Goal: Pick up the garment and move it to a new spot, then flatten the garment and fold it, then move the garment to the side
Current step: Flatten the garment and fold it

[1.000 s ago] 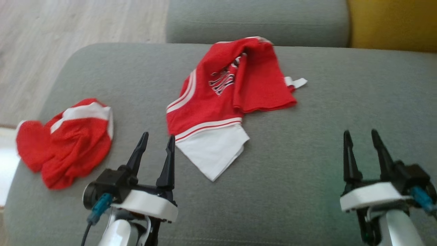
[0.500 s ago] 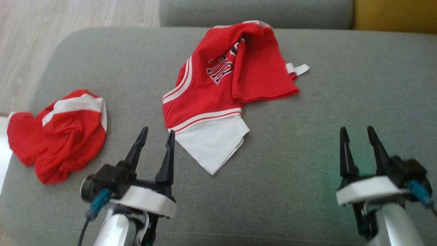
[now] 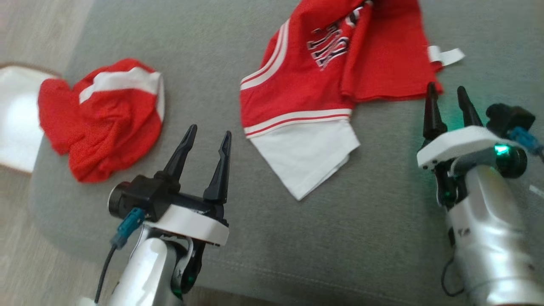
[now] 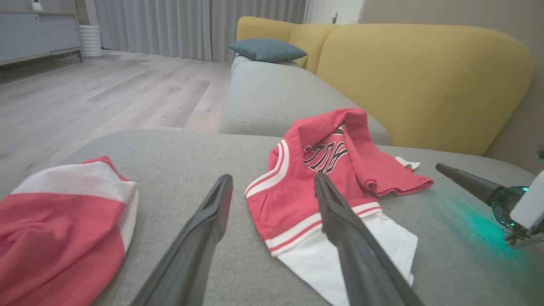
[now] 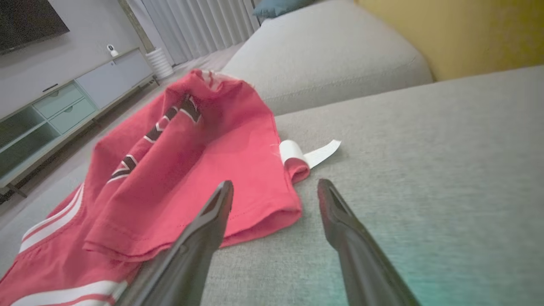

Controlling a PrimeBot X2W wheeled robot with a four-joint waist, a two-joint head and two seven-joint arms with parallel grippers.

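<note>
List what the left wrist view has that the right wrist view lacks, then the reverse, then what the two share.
Left wrist view: a crumpled red and white garment at the lower left, and a finger of the right gripper with a green glow beside it.
Right wrist view: a dark screen on the wall.
Shared: the red jersey with its lettering, its white tag, the grey sofa seat, the yellow backrest, and that arm's own open fingers in front.
</note>
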